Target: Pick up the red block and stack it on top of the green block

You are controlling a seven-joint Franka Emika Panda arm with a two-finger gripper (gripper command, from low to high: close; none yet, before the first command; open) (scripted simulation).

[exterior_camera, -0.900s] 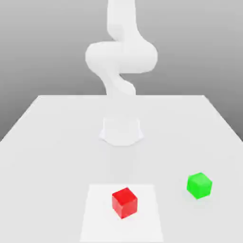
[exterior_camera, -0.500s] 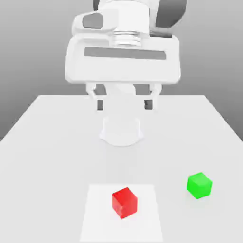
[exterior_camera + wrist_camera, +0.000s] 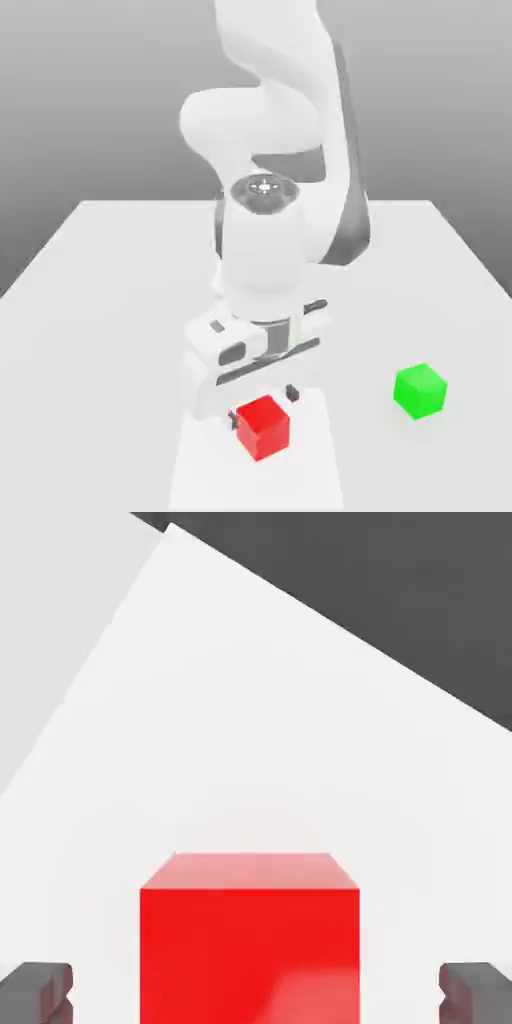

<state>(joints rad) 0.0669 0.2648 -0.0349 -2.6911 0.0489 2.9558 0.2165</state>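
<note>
The red block [image 3: 263, 429] rests on a lighter white square patch [image 3: 200, 465] near the table's front edge. My gripper [image 3: 262, 405] has come down right over it and stands open, one dark fingertip on either side of the block and apart from it. In the hand view the red block [image 3: 250, 942] sits between the two fingertips [image 3: 36, 992], with a gap on each side. The green block [image 3: 419, 390] sits on the table toward the exterior view's right, well apart from the red one.
The white table [image 3: 100, 300] stretches back to the arm's base behind my hand. Bare tabletop lies between the two blocks and around the green one. The table's front edge is close to the red block.
The hand has dropped from high above the table down to the red block, and its fingers now straddle the block. Neither block has moved.
</note>
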